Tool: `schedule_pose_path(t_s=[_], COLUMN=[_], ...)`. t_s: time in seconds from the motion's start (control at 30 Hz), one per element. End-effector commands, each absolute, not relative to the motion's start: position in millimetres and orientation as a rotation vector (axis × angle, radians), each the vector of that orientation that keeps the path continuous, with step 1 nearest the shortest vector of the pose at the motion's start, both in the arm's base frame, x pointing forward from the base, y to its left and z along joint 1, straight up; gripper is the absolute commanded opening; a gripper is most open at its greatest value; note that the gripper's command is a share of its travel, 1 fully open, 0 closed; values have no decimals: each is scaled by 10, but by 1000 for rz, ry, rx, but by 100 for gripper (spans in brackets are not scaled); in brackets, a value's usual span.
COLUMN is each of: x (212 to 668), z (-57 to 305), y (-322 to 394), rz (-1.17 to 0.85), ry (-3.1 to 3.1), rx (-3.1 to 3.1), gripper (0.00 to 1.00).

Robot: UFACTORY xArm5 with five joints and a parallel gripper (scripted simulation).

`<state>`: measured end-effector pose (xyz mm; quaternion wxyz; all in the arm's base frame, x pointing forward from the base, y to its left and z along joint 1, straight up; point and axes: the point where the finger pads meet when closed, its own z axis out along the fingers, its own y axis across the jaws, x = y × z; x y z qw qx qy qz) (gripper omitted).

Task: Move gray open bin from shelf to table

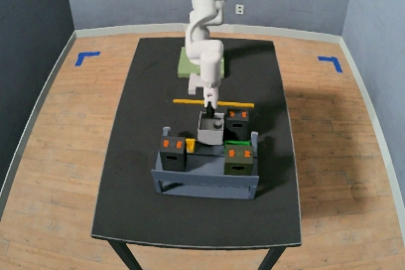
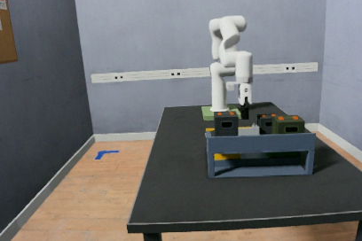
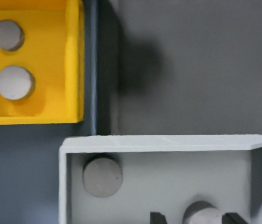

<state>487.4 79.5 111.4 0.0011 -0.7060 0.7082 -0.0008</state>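
Observation:
The gray open bin [image 1: 210,135] [image 2: 248,130] [image 3: 157,143] stands on the blue-gray shelf [image 1: 205,179] [image 2: 257,140], at the back middle of its top. Two gray cylinder parts lie in it; one part [image 3: 102,176] shows whole in the wrist view. My gripper [image 1: 210,111] [image 2: 244,111] [image 3: 196,219] points down at the bin's far side, with its fingertips still above the rim. The fingers stand part-way open with a gap between them. In the wrist view the second cylinder shows in that gap, lower down. I see nothing gripped.
Two dark lidded bins [image 1: 172,154] [image 1: 237,124] and an olive one [image 1: 238,161] stand on the shelf around the gray bin. A yellow bin [image 1: 190,144] [image 3: 74,60] with two parts sits to its left. A yellow bar [image 1: 189,100] lies behind the shelf. The arm stands on a green pad [image 1: 185,66].

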Motion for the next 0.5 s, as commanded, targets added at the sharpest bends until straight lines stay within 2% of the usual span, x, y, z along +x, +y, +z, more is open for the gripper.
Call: schedule_pose_path(t_s=[0.0, 0.47], x=[4960, 5249], z=[1158, 1263], y=[803, 825], rz=[-11, -11], ry=[2222, 2222], rx=[-2215, -2215], gripper=[34, 34])
